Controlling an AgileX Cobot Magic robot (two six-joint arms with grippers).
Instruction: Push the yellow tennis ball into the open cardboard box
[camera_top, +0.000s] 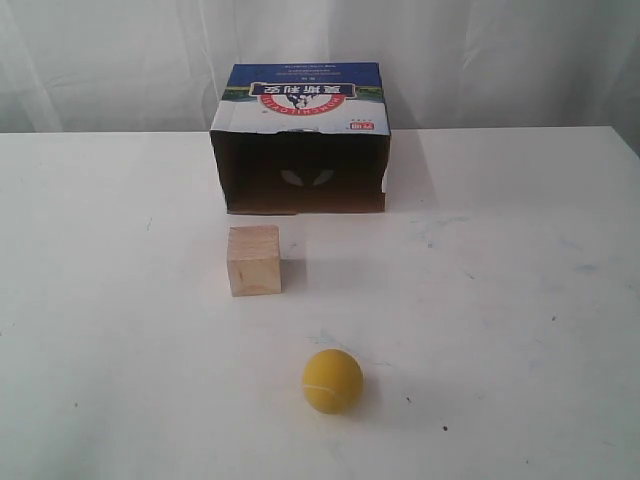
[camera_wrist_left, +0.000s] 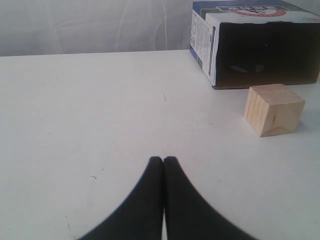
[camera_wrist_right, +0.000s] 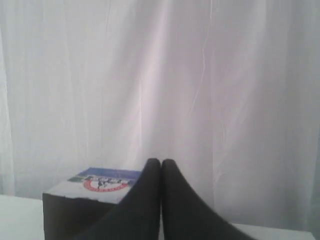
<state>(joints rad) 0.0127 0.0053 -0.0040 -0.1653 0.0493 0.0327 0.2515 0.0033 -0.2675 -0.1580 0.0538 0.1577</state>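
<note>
The yellow tennis ball (camera_top: 332, 381) rests on the white table near the front, right of centre. The open cardboard box (camera_top: 301, 140) stands at the back with its dark opening facing the ball; it also shows in the left wrist view (camera_wrist_left: 255, 42) and the right wrist view (camera_wrist_right: 87, 197). Neither arm appears in the exterior view. My left gripper (camera_wrist_left: 163, 160) is shut with nothing in it, held well above bare table, well short of the box. My right gripper (camera_wrist_right: 160, 162) is shut and empty, raised and pointing toward the curtain above the box. The ball is out of both wrist views.
A pale wooden cube (camera_top: 254, 260) sits between ball and box, a little left of the straight line; it also appears as the cube (camera_wrist_left: 273, 109) in the left wrist view. A white curtain (camera_top: 480, 50) hangs behind the table (camera_top: 520, 300).
</note>
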